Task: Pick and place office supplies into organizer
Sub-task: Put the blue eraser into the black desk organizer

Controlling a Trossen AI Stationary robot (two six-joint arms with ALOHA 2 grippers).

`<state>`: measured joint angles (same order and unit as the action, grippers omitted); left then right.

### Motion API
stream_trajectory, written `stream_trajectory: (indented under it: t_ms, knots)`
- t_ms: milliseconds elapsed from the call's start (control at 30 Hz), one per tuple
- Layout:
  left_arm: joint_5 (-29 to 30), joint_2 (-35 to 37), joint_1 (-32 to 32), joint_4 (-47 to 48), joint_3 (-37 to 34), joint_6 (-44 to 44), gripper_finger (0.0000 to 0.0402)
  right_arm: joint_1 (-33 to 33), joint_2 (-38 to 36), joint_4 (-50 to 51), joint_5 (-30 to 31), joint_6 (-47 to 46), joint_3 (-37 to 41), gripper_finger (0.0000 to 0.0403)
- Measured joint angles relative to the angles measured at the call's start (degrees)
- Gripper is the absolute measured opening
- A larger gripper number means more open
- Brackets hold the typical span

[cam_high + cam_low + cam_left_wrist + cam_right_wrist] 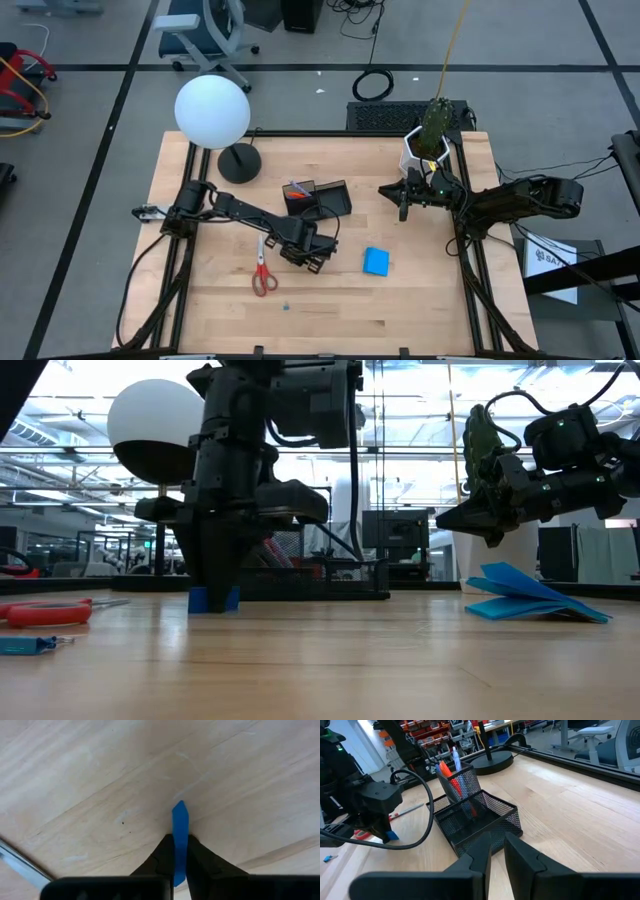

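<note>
My left gripper (306, 252) stands near the table's middle, pointing down, shut on a small flat blue piece (180, 827) whose lower edge is on the wood (213, 599). The red-handled scissors (263, 272) lie flat just left of it, and a tiny blue bit (285, 306) lies nearer the near edge. The blue square notepad (376, 261) lies to its right. The black mesh organizer (318, 198) sits beyond the gripper, with several pens (454, 772) upright in its tall compartment. My right gripper (404, 196) hovers slightly open beside the plant pot, touching nothing. My left gripper pinches the flat blue piece between its two fingers across its thin faces (179, 851), coming from above and pointing down. The piece stands on edge below the fingertips, and its lower edge (213, 603) touches the table.
A white hexagonal plant pot (424, 150) stands at the far right. A lamp with a white globe (212, 110) and black round base (239, 162) is at the far left. Bare wood lies along the near edge (400, 310).
</note>
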<state>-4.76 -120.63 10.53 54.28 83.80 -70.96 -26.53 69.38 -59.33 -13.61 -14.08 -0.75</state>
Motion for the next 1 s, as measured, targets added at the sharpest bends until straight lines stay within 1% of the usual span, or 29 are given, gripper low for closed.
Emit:
stream_trajectory:
  t_ms: [167,233,467,567,667,1000]
  knots:
    - [0.1,1.8,-0.5,-0.6,-0.3,1.1,0.0017,0.0,0.0,0.0,0.0,0.0,0.0,0.0047]
    - [2.3,3.1,-0.8,-2.2,-0.3,1.5,0.0017,0.0,0.0,0.0,0.0,0.0,0.0,0.0047]
    - [8.1,10.9,-1.8,-2.0,-0.2,1.9,0.0017,0.0,0.0,0.0,0.0,0.0,0.0,0.0047]
    - [11.7,14.1,-3.2,-1.9,-0.1,2.6,0.0017,0.0,0.0,-0.1,0.0,0.0,0.0,0.0047]
    - [13.5,15.8,-5.0,-1.3,-0.1,4.9,0.0017,0.0,0.0,-0.1,0.0,0.0,0.0,0.0047]
    - [13.4,16.6,-12.3,-0.8,-0.1,14.0,0.0017,0.0,0.0,-0.2,0.0,0.0,0.0,0.0047]
